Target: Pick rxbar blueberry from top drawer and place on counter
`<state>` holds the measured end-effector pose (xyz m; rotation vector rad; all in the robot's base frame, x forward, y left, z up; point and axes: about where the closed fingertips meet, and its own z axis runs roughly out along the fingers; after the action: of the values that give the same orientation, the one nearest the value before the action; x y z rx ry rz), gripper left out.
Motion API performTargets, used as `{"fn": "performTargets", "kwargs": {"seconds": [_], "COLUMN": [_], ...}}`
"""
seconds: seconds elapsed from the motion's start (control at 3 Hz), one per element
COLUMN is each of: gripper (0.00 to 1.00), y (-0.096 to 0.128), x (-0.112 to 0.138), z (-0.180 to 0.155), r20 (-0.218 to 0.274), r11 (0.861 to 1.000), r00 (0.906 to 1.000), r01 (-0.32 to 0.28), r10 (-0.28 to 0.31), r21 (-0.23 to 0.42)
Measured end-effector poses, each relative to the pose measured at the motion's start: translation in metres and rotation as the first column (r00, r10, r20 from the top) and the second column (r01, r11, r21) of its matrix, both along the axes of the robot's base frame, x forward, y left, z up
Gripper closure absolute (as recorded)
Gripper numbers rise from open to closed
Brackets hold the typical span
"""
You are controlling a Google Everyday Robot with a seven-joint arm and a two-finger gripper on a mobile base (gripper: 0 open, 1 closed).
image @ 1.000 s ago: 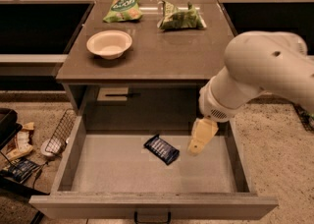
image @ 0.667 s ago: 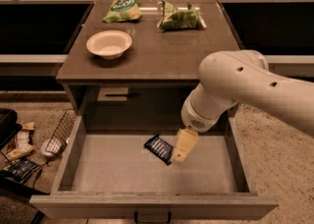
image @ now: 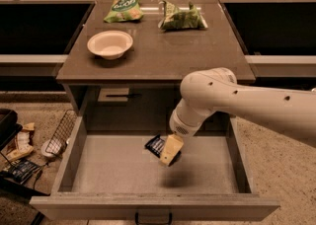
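Observation:
The top drawer [image: 98, 169] stands pulled open below the counter [image: 163, 56]. The rxbar blueberry [image: 155, 145], a small dark blue bar, lies on the drawer floor near the middle. My gripper [image: 169, 152] hangs from the white arm inside the drawer, right over the bar's right half, which it hides. The bar's left end still shows.
A white bowl [image: 110, 44] sits on the counter's left. Two green snack bags [image: 123, 7] [image: 181, 17] lie at the counter's back. A wire basket [image: 61, 132] and loose clutter [image: 19, 155] lie on the floor left of the drawer.
My arm has swung left and down across the drawer. The gripper has moved from right of the bar to directly over it. The bar has not moved.

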<state>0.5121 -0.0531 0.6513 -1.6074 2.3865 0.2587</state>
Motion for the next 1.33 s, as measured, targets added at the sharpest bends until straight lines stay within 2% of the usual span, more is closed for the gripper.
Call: {"fn": "performTargets", "kwargs": {"seconds": [0.33, 0.67, 1.0, 1.33], "gripper": [0.0, 0.0, 0.03, 0.26], "y": [0.0, 0.015, 0.043, 0.059], "x": [0.001, -0.007, -0.017, -0.022], "z": [-0.022, -0.034, -0.051, -0.065], "r20": [-0.026, -0.042, -0.043, -0.049], "r11": [0.998, 0.993, 0.987, 0.984], "r00": [0.9977, 0.9919, 0.9875, 0.9864], "r01": [0.062, 0.12, 0.153, 0.16], "r10": [-0.062, -0.12, -0.151, -0.157], "r21": [-0.02, -0.004, 0.049, 0.073]}}
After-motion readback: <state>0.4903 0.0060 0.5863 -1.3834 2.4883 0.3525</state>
